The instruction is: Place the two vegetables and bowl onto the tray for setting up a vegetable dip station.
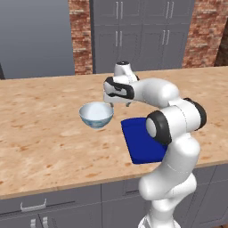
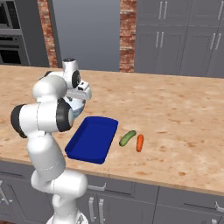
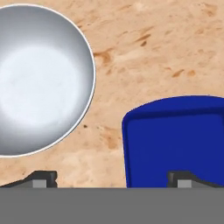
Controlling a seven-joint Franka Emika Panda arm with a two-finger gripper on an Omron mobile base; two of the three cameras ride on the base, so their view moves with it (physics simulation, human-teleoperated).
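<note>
Beside tray (image 3: 175,140), seemingly unlabeled bowl (image 3: 39,78)

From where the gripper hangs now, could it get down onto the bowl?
Probably yes. The gripper hangs open above the counter between the bowl and the tray; nothing covers the bowl, whose rim lies just beside the jaws.

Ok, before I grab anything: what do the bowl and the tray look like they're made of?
The bowl looks like glazed ceramic: a glossy pale blue-white outside with faint mottling and a smooth, shiny inside, though polished metal can't be ruled out from the hand view. The tray looks like plastic or enamelled metal: one even deep blue, a low moulded rim and rounded corners; which of the two is unclear.
</note>
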